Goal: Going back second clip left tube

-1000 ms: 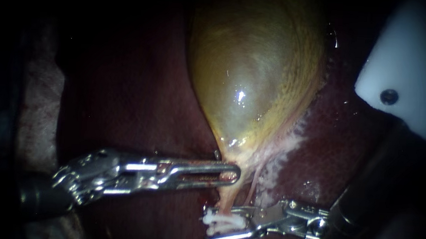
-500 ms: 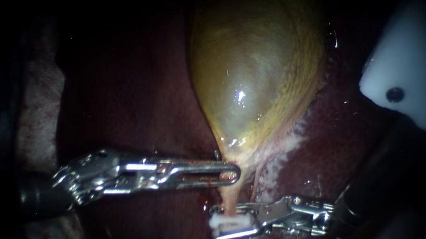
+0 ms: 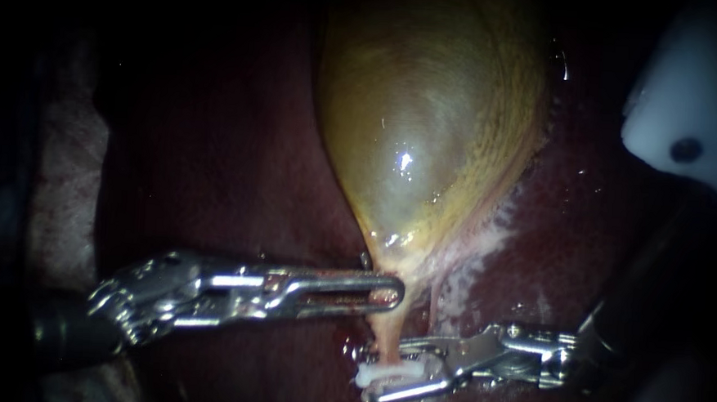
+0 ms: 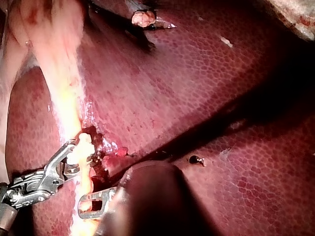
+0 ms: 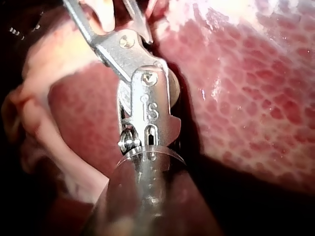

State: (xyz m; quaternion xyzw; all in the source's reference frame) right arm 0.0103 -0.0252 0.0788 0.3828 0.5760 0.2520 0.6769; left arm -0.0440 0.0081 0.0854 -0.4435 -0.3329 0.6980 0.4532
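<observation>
The yellow-green gallbladder [image 3: 428, 131] narrows to a pale tube [image 3: 385, 341] running down over the dark red liver [image 3: 229, 178]. My left instrument [image 3: 390, 293] comes in from the left, its jaws shut on the gallbladder's neck. Lower down, a white clip [image 3: 382, 376] sits across the tube. My right instrument [image 3: 390, 373] has its jaws open around that clip. In the left wrist view the clip [image 4: 84, 146] lies at the tips of the right instrument [image 4: 74, 153]. In the right wrist view the right instrument [image 5: 110, 10] shows parted jaws with pale tissue between them.
A white part with a dark hole [image 3: 689, 136] hangs at the upper right, above the right instrument's dark shaft. Whitish fatty tissue [image 3: 479, 248] runs along the gallbladder's right edge. A small blood spot [image 3: 343, 335] lies left of the tube.
My right instrument has drawn back to the right and its jaws stand wider. The white clip stays on the tube. The white part has also shifted right. My left instrument has not moved.
</observation>
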